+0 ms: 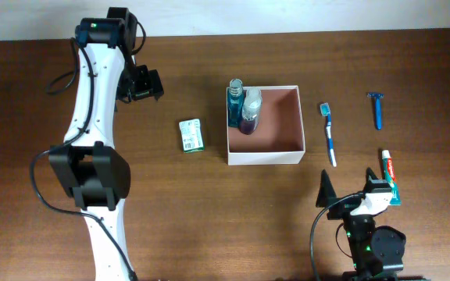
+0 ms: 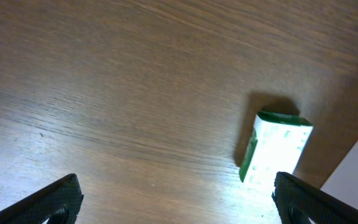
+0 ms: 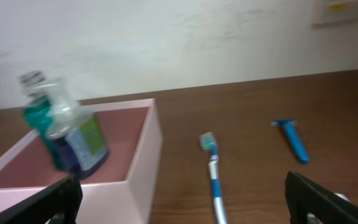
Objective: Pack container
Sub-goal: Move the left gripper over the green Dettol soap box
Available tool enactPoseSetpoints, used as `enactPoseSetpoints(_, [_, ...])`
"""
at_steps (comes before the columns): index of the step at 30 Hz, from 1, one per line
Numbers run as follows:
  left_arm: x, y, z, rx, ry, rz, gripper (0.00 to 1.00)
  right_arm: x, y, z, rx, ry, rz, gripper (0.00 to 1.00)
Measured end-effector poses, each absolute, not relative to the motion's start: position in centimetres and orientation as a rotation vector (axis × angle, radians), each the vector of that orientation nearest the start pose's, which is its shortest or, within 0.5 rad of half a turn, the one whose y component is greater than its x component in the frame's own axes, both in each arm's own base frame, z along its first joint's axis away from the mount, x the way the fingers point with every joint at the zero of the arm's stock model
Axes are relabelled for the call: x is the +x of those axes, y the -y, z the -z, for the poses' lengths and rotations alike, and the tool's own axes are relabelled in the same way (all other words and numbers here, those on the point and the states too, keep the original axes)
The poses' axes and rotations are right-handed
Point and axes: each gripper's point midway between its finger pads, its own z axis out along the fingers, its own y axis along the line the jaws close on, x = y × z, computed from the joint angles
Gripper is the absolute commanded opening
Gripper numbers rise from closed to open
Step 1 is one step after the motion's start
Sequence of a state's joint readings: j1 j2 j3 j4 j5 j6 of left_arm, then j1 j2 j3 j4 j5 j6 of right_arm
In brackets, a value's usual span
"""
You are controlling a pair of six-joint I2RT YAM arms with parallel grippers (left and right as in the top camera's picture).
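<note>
Well, the container (image 1: 266,157) sat about mid-table, a square box with thin white walls and a pinkish-brown floor, open at the top. In its far left corner two bottles were crowded together. A teal bottle (image 1: 235,97) was against the left wall, and a clear bottle (image 1: 249,115) holding dark blue liquid was just beside it on the right. From my right wrist both looked blurred, the teal bottle (image 3: 36,112) behind the clear bottle (image 3: 82,146), and I could not tell whether they stood quite upright.

Left of the container, apart from it, a small green-and-white box (image 1: 191,134) lay flat on the wooden table (image 1: 209,222). To the right lay a toothbrush (image 1: 329,134), its head at the far end. Further right and farther back lay a blue razor (image 1: 376,109). A toothpaste tube (image 1: 388,170) lay near the right edge, its near end showing beside my right gripper.

My left jaws were spread wide and held nothing. They hung over bare wood at the far left, left of the green-and-white box (image 2: 275,152), which lay a little nearer.

My right jaws were also spread wide and empty, at the near right. They looked toward the far side, where the container (image 3: 138,199) was on the left, the toothbrush (image 3: 214,180) in the middle and the razor (image 3: 294,142) on the right.
</note>
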State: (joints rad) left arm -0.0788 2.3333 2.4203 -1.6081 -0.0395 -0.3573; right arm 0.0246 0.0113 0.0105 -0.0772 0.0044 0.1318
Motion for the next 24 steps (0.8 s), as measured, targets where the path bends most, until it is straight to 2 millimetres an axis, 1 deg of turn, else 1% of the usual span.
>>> enactPoseSetpoints(3, [45.2,3.8,-14.0,-0.399,-3.059,-0.035,0.99,24.5,0.5,-15.6,0.132,-1.656,-0.075,0.98])
enactPoseSetpoints(6, [45.3,4.6,-14.0,-0.371,-3.056,-0.028,0.99,24.2,2.0,-15.4,0.188,-1.683,-0.020,0.99])
enactPoseSetpoints(7, [45.4,4.9,-14.0,-0.364,-3.053,-0.026,0.99,23.9,2.8,-15.3,0.223,-1.708,0.013,0.99])
enactPoseSetpoints(9, [45.4,5.2,-14.0,-0.355,-3.050,-0.023,0.99,22.8,4.7,-14.3,0.308,-1.782,0.096,0.98])
enactPoseSetpoints(11, [45.4,5.2,-14.0,-0.355,-3.050,-0.024,0.99,22.1,5.9,-13.7,0.363,-1.812,0.144,0.98])
enactPoseSetpoints(12, [45.4,5.2,-14.0,-0.355,-3.050,-0.024,0.99,21.8,6.6,-13.8,0.399,-1.812,0.170,0.98])
enactPoseSetpoints(14, [45.4,5.2,-14.0,-0.355,-3.050,-0.024,0.99,21.3,7.7,-14.4,0.452,-1.788,0.199,0.98])
enactPoseSetpoints(17, [45.4,5.1,-14.0,-0.355,-3.054,-0.025,0.99,20.9,8.6,-15.2,0.495,-1.761,0.226,0.99])
enactPoseSetpoints(24, [45.1,5.1,-14.0,-0.356,-3.065,-0.030,0.99,20.6,8.8,-14.5,0.517,-1.786,0.237,0.98])
